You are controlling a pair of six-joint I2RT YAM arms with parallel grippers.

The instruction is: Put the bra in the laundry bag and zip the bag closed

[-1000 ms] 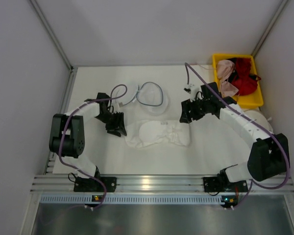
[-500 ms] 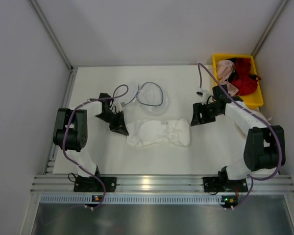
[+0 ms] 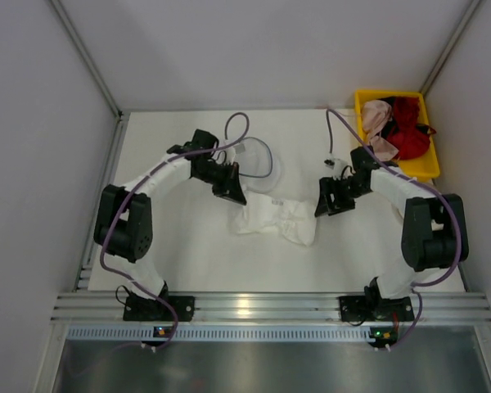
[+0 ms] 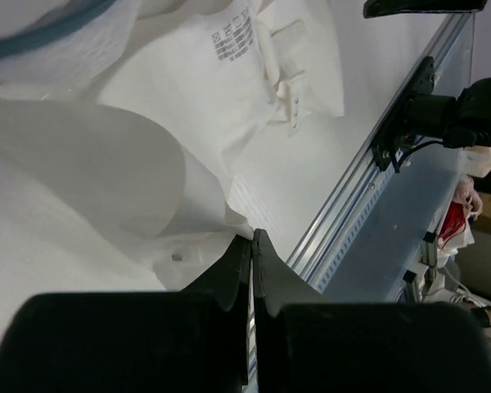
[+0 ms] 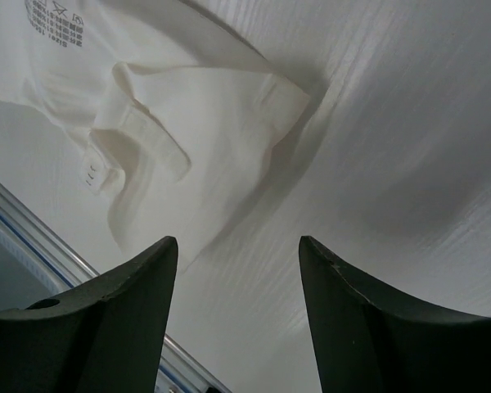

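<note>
The white bra (image 3: 277, 219) lies bunched on the white table, its left end raised. My left gripper (image 3: 236, 195) is shut on that end, at the near edge of the laundry bag (image 3: 266, 172), a see-through mesh pouch with a thin dark rim. In the left wrist view the gripper (image 4: 253, 236) pinches white fabric at its tips, with the bra (image 4: 204, 82) and its printed label beyond and the bag's rim (image 4: 41, 41) at top left. My right gripper (image 3: 322, 206) is open and empty beside the bra's right end. In the right wrist view the gripper (image 5: 237, 250) is over bare table, with the bra's hook strap (image 5: 147, 131) ahead.
A yellow bin (image 3: 393, 92) at the back right holds a pink garment (image 3: 378, 123) and a red garment (image 3: 409, 135). Grey walls close in the table on three sides. A metal rail (image 3: 245, 307) runs along the near edge.
My left gripper has moved right and back toward the bag, dragging the bra's left end with it, so the bra is now bunched. My right gripper has hardly moved since half a second ago.
</note>
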